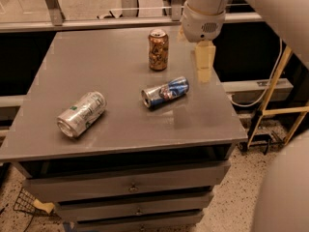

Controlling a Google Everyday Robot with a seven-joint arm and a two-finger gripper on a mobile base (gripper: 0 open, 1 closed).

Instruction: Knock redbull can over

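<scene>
1. My hand (204, 75) hangs in the upper right of the frame. It points straight down from the white wrist housing, over the right-hand part of the grey counter (96, 62).
2. My hand is open. It stands apart from all three cans.
3. The redbull can (165, 92) lies on its side on the counter, a little right of the middle of the frame. Its open-top end faces the lower left and its blue end points to the upper right, toward my hand. It rests near my hand, below and to the left of it, without touching.
4. An orange-gold can (158, 49) stands upright near the top centre, above the redbull can in the frame and left of my hand.
5. A silver-and-green can (81, 114) lies on its side at the left of the frame, well apart from the other two.
6. Drawers (130, 187) with small pulls run across the bottom of the frame, under the counter top.
7. The pale bulk of my arm (285, 187) fills the lower right corner.
</scene>
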